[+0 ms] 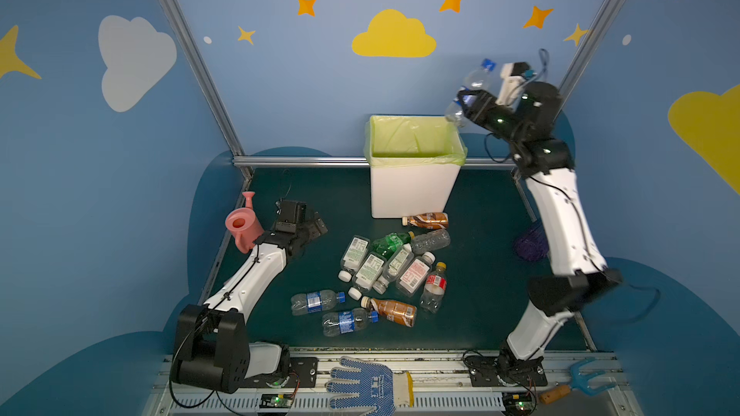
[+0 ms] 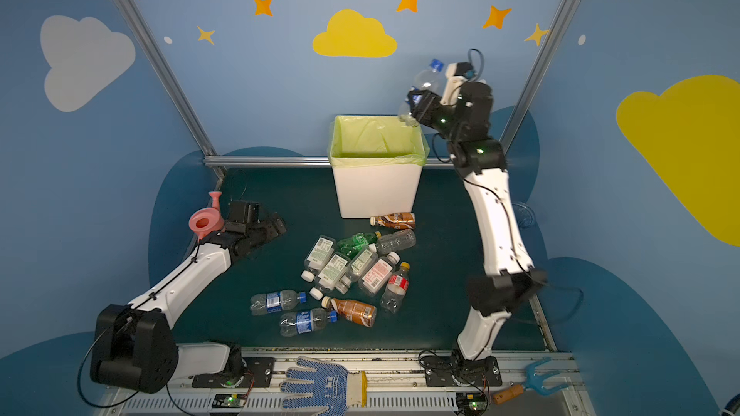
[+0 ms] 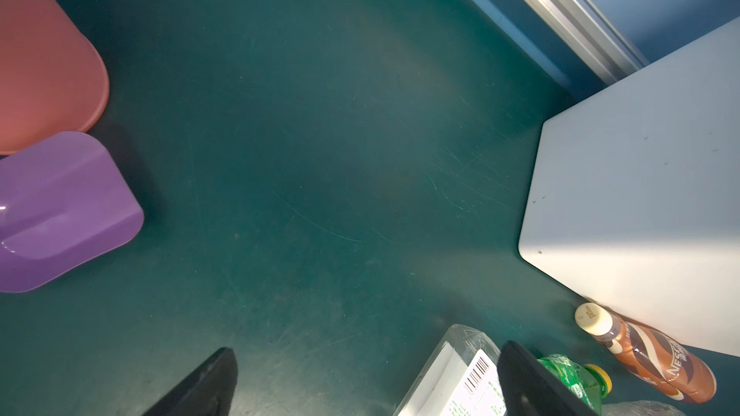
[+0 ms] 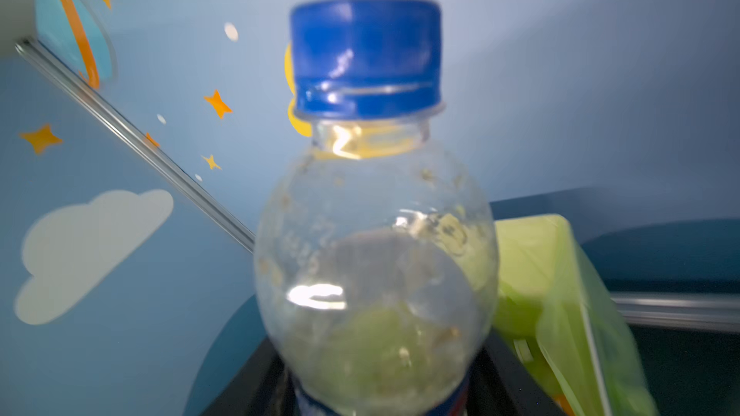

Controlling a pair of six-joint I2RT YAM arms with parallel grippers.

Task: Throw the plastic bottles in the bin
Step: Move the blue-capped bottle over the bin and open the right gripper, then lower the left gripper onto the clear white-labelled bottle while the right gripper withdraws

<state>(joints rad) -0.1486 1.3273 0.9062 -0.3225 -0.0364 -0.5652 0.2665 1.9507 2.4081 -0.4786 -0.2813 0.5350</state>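
High at the front edge, twin cameras side by side look down across the dark green table mat point(image 1: 312, 194) to the blue back wall point(image 1: 304, 86), both views covering the whole workspace. The left wrist camera looks down on the mat from close range and shares the white rectangular plastic bin point(image 3: 640, 194) with them. The right wrist camera, tight behind a clear plastic bottle with a blue cap point(image 4: 372, 258), faces the wall.

The left arm point(image 1: 256, 274) and right arm point(image 1: 560, 210) share white shells, bulky black joints, thin black cables clipped alongside and black jaws, the right dotted with small green lights point(image 1: 524, 96).
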